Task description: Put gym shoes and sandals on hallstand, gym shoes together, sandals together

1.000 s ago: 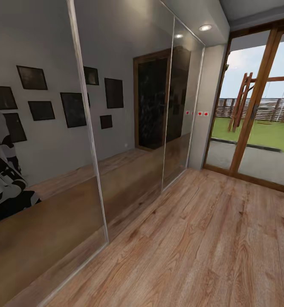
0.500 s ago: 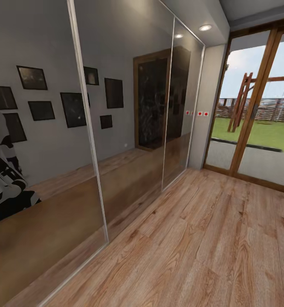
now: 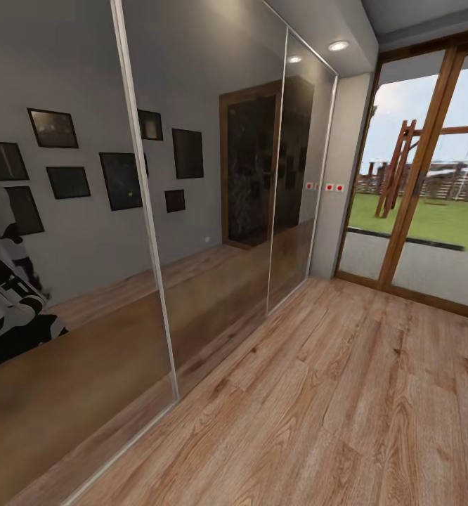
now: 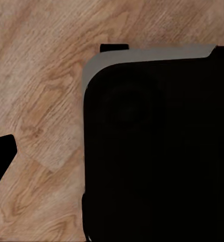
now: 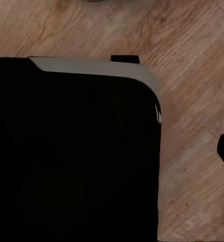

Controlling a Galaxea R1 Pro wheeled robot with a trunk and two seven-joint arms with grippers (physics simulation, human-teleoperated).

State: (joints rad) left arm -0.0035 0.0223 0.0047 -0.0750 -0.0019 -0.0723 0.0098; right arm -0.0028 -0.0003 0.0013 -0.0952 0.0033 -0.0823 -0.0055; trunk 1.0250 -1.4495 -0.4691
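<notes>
Underfoot, warm wood-plank corridor floor point(image 3: 346, 407), bare in the stretch on view. In the left wrist view, same planks point(image 4: 36, 101) beside a dark rounded body with a grey rim point(image 4: 152, 151), presumably the robot's own base; likewise in the right wrist view point(image 5: 71, 151). A black sliver at one edge of each wrist view, possibly a fingertip, too cropped to judge; whether either gripper stands apart or together: cannot tell.

Left of the floor, mirrored sliding doors point(image 3: 143, 211), carrying a partial black-and-white reflection of the robot point(image 3: 9, 281), cut off at the frame edge. Reflected deeper in the mirror, dark picture frames point(image 3: 121, 179) and a dark doorway point(image 3: 251, 165).

Beyond the floor's far end, a wood-framed glass door point(image 3: 420, 176) onto grass and a fence.

Judging progress: nothing placed as far as visible here. Likely standing still, searching. Gym shoes, sandals and hallstand all somewhere outside these views; positions unknown.
</notes>
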